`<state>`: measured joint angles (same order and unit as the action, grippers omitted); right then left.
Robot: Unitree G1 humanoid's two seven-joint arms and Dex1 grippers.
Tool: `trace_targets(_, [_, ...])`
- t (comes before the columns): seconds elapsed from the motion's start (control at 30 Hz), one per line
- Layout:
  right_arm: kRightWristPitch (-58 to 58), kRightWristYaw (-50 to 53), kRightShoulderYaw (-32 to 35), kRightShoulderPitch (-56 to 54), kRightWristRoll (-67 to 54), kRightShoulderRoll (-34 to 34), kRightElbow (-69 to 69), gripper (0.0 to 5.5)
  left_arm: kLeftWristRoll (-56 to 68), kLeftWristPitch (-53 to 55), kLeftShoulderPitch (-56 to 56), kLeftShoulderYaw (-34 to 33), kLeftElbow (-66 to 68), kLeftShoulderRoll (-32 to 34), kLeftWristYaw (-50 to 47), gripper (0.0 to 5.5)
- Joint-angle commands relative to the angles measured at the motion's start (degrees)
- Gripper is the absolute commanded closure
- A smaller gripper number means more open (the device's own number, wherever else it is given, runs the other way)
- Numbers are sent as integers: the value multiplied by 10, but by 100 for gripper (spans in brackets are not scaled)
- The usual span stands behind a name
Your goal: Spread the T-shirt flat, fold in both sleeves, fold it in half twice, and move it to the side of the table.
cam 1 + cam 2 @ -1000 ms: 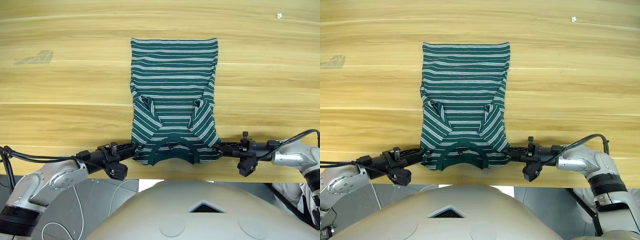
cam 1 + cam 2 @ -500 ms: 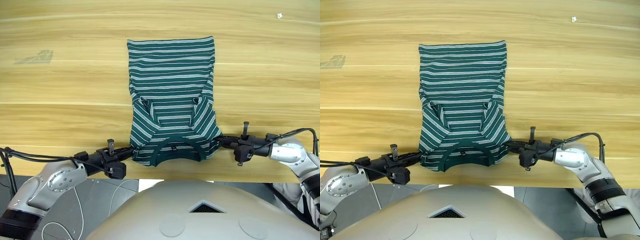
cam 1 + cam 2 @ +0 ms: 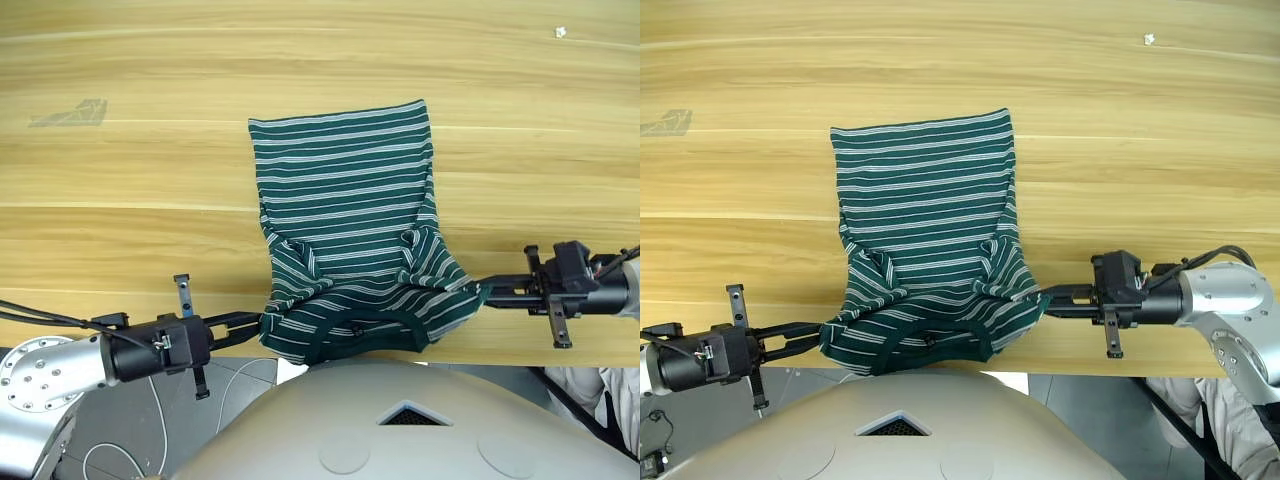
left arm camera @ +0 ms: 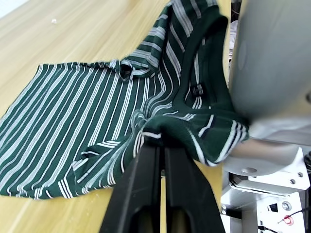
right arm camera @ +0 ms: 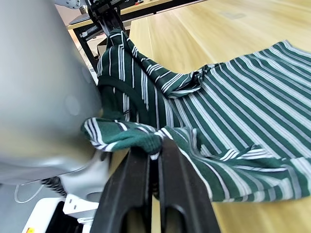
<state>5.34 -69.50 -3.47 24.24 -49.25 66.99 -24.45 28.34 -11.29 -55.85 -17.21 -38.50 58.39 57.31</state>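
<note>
Two sleeves already lie folded in on the T-shirt (image 3: 345, 230), which sits mid-table (image 3: 120, 200) with its collar end at the near edge. Left gripper (image 3: 262, 322) and right gripper (image 3: 482, 292) each pinch a collar-end corner, raised slightly. Judged: first half-fold starting; both halvings and the move aside remain. Neck label (image 4: 197, 91) too small to read.

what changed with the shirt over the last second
The left hand and right hand lifted the collar end of the T-shirt off the table. The far hem slid toward the robot and tilted. The sleeves stay folded in; the far half still lies flat.
</note>
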Motion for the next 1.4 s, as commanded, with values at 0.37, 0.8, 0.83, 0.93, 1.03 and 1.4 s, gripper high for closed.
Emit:
trace_targets(0.37, [63, -44, 71, -71, 41, -56, 3, 548, -27, 88, 169, -38, 66, -8, 29, 547])
trace_targets(0.8, [-17, 81, -77, -500, 329, -314, 402, 548, -220, 172, 543, 181, 260, -120, -110, 547])
trace_targets(0.83, [-32, 86, -75, -518, 340, -325, 434, 548, -225, 173, 564, 183, 280, -130, -120, 547])
trace_targets(0.93, [-71, 102, -63, -559, 362, -348, 516, 548, -239, 166, 628, 182, 345, -161, -153, 547])
trace_targets(1.03, [-100, 105, -54, -582, 373, -361, 567, 548, -250, 149, 673, 188, 397, -183, -167, 547])
trace_targets(1.4, [-136, 134, -41, -610, 411, -406, 663, 522, -290, 74, 717, 235, 537, -239, -169, 527])
